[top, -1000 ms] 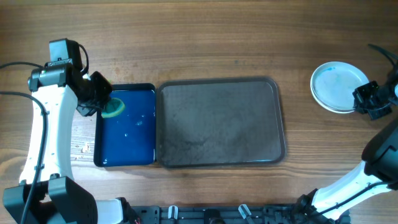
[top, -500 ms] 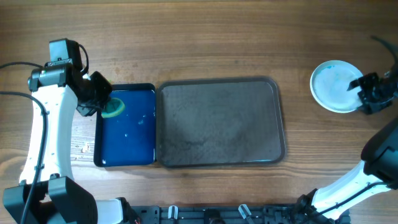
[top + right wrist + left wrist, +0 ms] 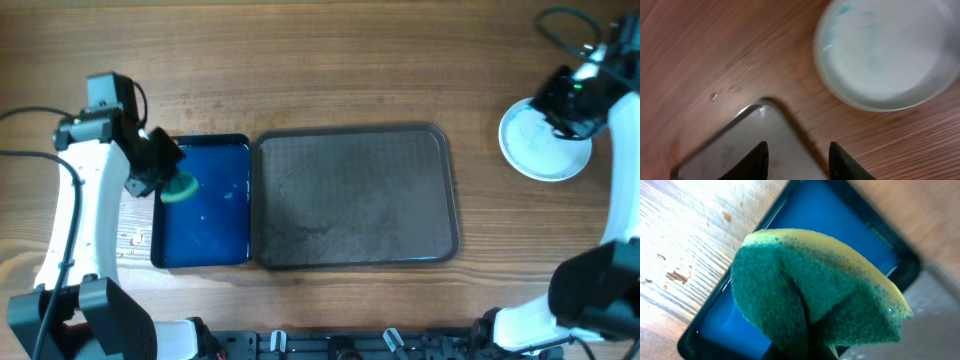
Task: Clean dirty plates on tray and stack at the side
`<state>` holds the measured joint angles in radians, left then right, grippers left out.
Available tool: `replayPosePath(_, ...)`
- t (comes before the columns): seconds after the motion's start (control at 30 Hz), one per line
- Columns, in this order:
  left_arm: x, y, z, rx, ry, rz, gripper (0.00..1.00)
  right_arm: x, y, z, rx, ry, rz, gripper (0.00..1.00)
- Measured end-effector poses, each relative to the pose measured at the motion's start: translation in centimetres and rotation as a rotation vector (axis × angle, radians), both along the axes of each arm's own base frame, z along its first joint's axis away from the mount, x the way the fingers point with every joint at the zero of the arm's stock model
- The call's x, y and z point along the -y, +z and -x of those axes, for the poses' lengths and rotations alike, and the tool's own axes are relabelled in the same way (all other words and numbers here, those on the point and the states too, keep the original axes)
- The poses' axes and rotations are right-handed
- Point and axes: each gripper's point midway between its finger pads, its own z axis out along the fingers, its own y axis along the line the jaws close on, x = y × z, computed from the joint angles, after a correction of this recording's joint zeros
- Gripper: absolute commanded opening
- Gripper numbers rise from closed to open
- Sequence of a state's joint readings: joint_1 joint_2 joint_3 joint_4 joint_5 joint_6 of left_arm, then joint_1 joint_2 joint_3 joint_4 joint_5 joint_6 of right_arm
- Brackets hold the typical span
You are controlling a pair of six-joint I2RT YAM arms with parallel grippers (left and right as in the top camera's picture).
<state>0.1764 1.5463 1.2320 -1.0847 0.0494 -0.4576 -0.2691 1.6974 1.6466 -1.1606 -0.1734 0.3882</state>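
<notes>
The grey-brown tray (image 3: 355,250) lies mid-table, and its corner (image 3: 755,150) shows in the right wrist view. Nothing but faint wet marks shows on it. To its right on the bare wood sits a white plate (image 3: 535,150) with faint blue smears (image 3: 890,55); I cannot tell whether others lie under it. My right gripper (image 3: 550,108) hovers over that plate's upper edge, open with nothing between its fingers (image 3: 760,160). My left gripper (image 3: 165,183) is shut on a green-and-yellow sponge (image 3: 815,300) over the blue tray's left part; the sponge hides its fingers.
The smaller glossy blue tray (image 3: 215,235) lies against the grey tray's left side, with water drops in it. Small crumbs (image 3: 135,237) dot the wood left of it. A black rail (image 3: 330,345) runs along the table's front edge.
My right gripper opened at the plate's right rim, then swung up and left to above its upper edge. The left gripper shifted slightly down and right with the sponge.
</notes>
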Motion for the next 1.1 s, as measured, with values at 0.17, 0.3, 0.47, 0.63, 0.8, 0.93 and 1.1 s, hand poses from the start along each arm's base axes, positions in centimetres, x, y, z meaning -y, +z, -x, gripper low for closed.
replayPosePath(0.17,0.7,-4.1,1.8,-0.050,-0.057,0.013,0.04,-6.2,2.6,1.0,0.043,0.167,0.029,0.48)
replayPosePath(0.3,2.8,-6.6,1.8,-0.008,-0.177,0.078,0.04,-10.2,4.0,2.0,0.077,0.300,0.044,0.50)
replayPosePath(0.47,5.0,-6.7,0.1,0.081,-0.338,0.099,0.05,-14.9,4.9,3.4,0.098,0.477,0.038,0.51)
replayPosePath(0.63,5.8,-6.7,-0.7,0.112,-0.412,0.087,0.08,-18.2,4.8,4.8,0.087,0.593,0.026,0.52)
replayPosePath(0.8,5.8,-9.5,0.1,0.019,-0.414,0.113,0.09,-20.5,4.7,5.8,0.080,0.673,0.024,0.54)
replayPosePath(0.93,5.9,-11.3,0.7,-0.045,-0.412,0.131,0.39,-21.4,4.6,6.5,0.071,0.715,0.026,0.56)
replayPosePath(1.1,6.3,-11.3,0.5,-0.034,-0.421,0.153,1.00,-21.5,4.5,6.6,0.069,0.721,0.027,0.57)
